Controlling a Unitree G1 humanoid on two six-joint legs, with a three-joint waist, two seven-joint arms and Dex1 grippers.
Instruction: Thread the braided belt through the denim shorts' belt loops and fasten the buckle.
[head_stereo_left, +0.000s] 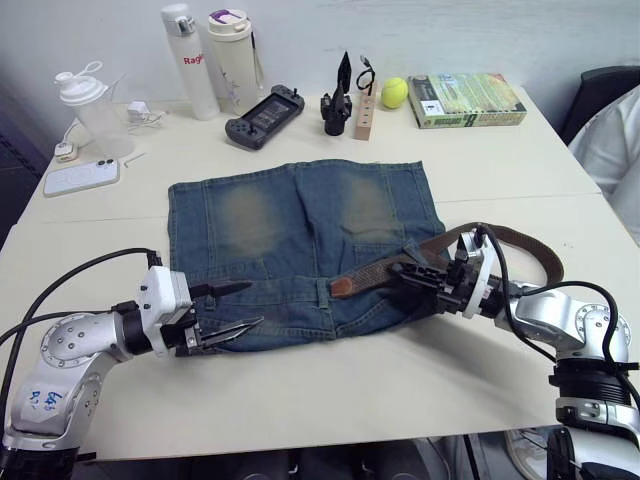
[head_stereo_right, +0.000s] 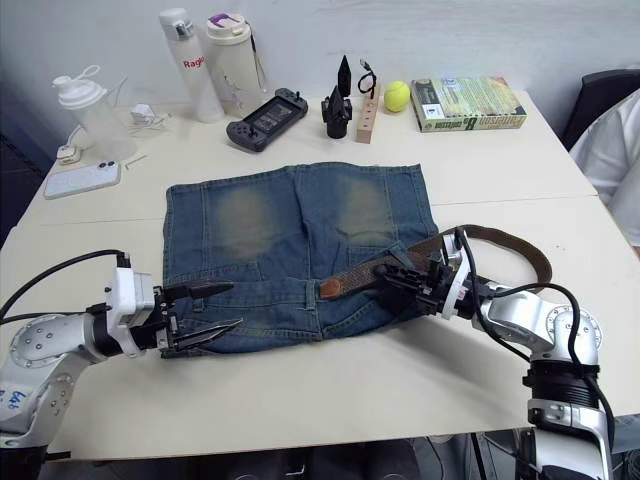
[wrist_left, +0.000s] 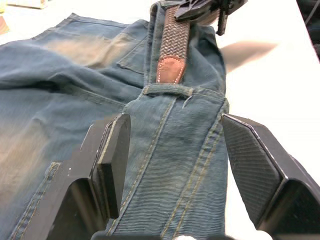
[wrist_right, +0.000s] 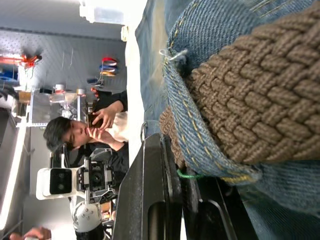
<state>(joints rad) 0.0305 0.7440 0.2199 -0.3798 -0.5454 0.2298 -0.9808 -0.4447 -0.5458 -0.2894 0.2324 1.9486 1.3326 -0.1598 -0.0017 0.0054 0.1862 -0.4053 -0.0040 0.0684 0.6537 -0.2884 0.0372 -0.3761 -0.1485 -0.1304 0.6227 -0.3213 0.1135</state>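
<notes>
- Head views: shorts lie flat on the table, waistband toward the robot, legs toward the far edge. Belt enters from the right side of the waistband; its tan leather tip rests near the waistband's middle, and the rest trails in a curve on the table to the right. Buckle cannot be made out.
- Head views: right gripper sits on the belt at the waistband's right part, fingers closed down on the strap as far as can be judged. Left gripper rests at the waistband's left part, fingers spread, holding nothing.
- Head views: bottles, a phone, a game controller, a ball and a book stand along the far edge, well apart from the work.
- Left wrist view: both fingers stand wide apart astride the waistband. Ahead, the belt tip stops just short of a loop, not yet under it.
- Right wrist view: braided strap passes under a denim loop, weave coarse and brown. A person stands in the background.
- Progress, judged: threading is partly done on the right side; the middle loop, the left loops and fastening remain.
</notes>
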